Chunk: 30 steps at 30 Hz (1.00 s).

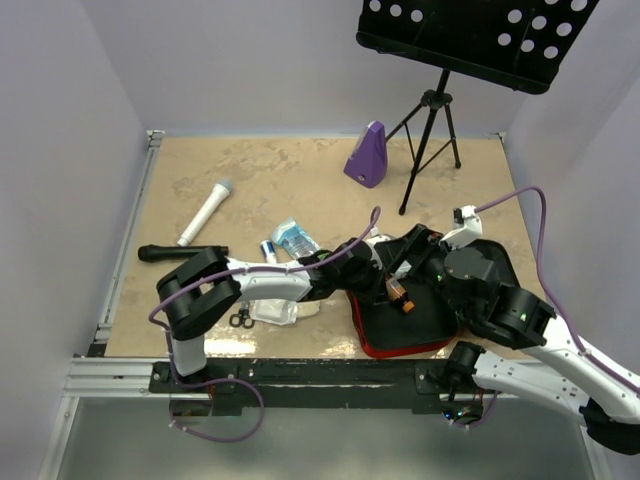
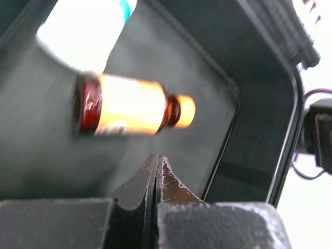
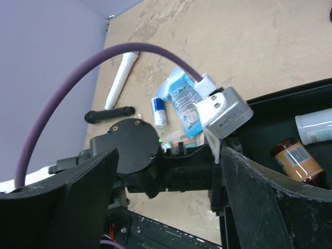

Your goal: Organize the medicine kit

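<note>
You're partway: medicine kit (image 1: 395, 350) open at lower right of the bench (image 1: 250, 170), amber bottle (image 2: 129, 106) and white bottle (image 3: 314, 127) inside, left claw (image 2: 157, 161) pinched shut empty, right claw (image 3: 168, 155) wide empty, blue packet (image 1: 295, 238), small tube (image 1: 269, 250), scissors (image 1: 240, 319) not yet loaded.

A tan, mottled table (image 1: 270, 165) is boxed in by plain pale lavender walls (image 1: 60, 150) on the left, back and right. Aluminium rails (image 1: 125, 250) run along its left and near edges. A black music stand (image 1: 470, 35) with a perforated desk stands on its tripod near the far right corner. The light is soft and even, with faint shadows.
</note>
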Tool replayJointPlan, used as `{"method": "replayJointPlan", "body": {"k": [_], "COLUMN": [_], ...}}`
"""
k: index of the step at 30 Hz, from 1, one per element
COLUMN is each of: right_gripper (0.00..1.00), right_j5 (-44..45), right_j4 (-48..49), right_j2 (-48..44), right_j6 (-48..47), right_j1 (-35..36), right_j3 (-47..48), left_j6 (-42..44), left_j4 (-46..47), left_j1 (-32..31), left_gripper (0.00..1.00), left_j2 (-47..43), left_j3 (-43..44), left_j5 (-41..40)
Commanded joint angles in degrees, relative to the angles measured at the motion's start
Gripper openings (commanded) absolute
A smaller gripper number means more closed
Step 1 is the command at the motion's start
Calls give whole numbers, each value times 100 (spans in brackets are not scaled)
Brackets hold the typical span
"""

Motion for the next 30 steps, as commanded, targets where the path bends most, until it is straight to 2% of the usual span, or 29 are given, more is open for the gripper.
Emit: {"method": "replayJointPlan", "body": {"k": [1, 7, 12, 21, 30], "right_gripper": [85, 84, 84, 85, 85], "right_j5": [247, 266, 238, 283, 116], "right_j4": [13, -67, 65, 65, 434], "right_j2": [-117, 6, 6, 559, 884], "right_j6": [-48, -4, -22, 110, 14], "right_j1": [24, 15, 15, 15, 15], "right_j3": [80, -87, -228, -378, -466], "left_j6": [22, -119, -180, -145, 259], "left_j4": [-782, -1680, -2094, -2191, -2253], "left_j1": [-82, -73, 199, 744, 1289], "left_gripper": [0, 0, 0, 0, 0], "left_j2": [-527, -817, -870, -1046, -1406], "left_j3": [-199, -533, -568, -920, -1043], "left_j5": [-522, -2007, -2588, -2861, -3020]}}
